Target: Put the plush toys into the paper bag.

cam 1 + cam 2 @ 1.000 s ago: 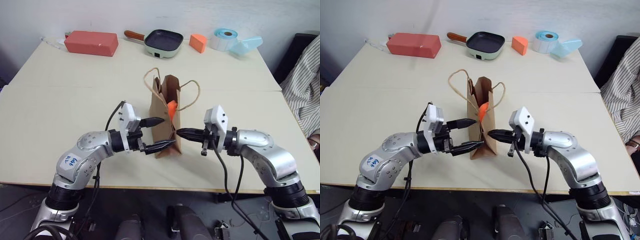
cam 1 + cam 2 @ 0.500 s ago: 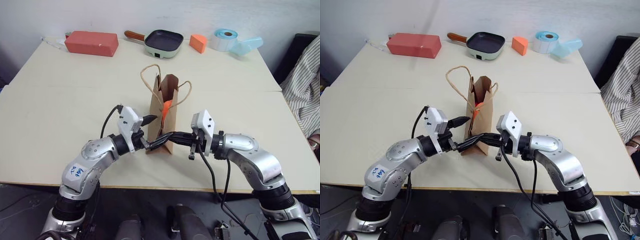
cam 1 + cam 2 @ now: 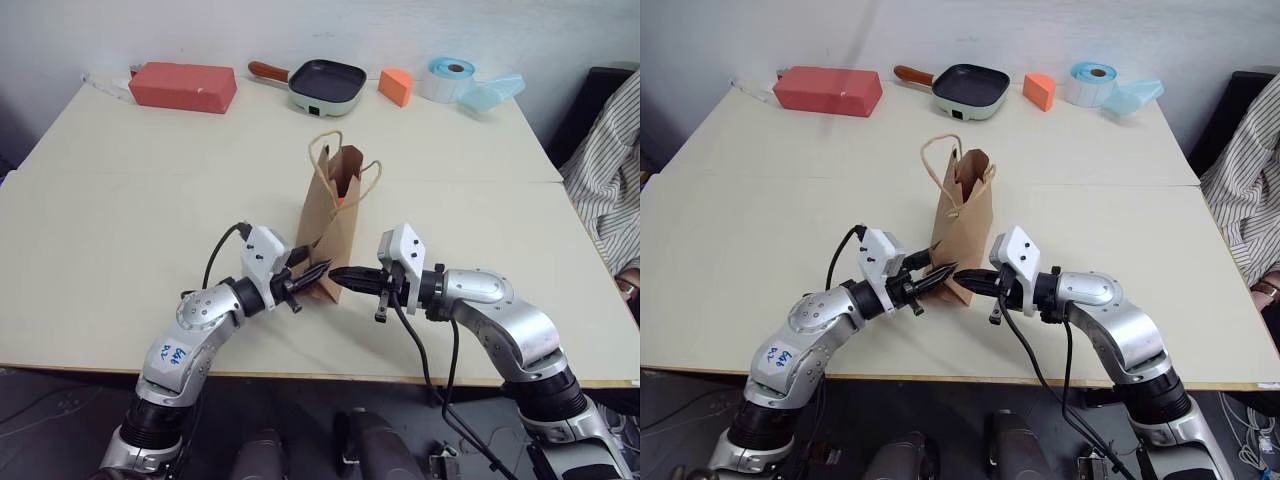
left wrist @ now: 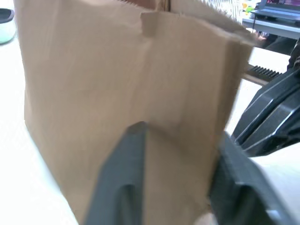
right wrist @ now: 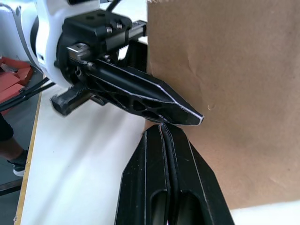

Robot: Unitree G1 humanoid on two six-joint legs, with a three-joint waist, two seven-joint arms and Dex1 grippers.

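The paper bag (image 3: pixel 328 225) stands upright on the desk (image 3: pixel 120 230), near its front edge, mouth open and its cord handles sticking up. A sliver of orange (image 3: pixel 341 201) shows just inside the opening, probably the orange plush toy, though too little is visible to be sure.

The left gripper (image 3: pixel 311 274) is at the bag's lower front corner, and in the left wrist view its two fingers (image 4: pixel 123 178) sit either side of the bag's folded edge, closing onto the paper. The right gripper (image 3: pixel 342 277) is clenched with nothing between its fingers, pointing across at the same corner; in the right wrist view its tips meet the tip of the left gripper right against the bag.

Along the far edge of the desk lie a red box (image 3: pixel 182 86), a small frying pan (image 3: pixel 322 84), an orange wedge block (image 3: pixel 397 86) and a roll of tape (image 3: pixel 447 76).
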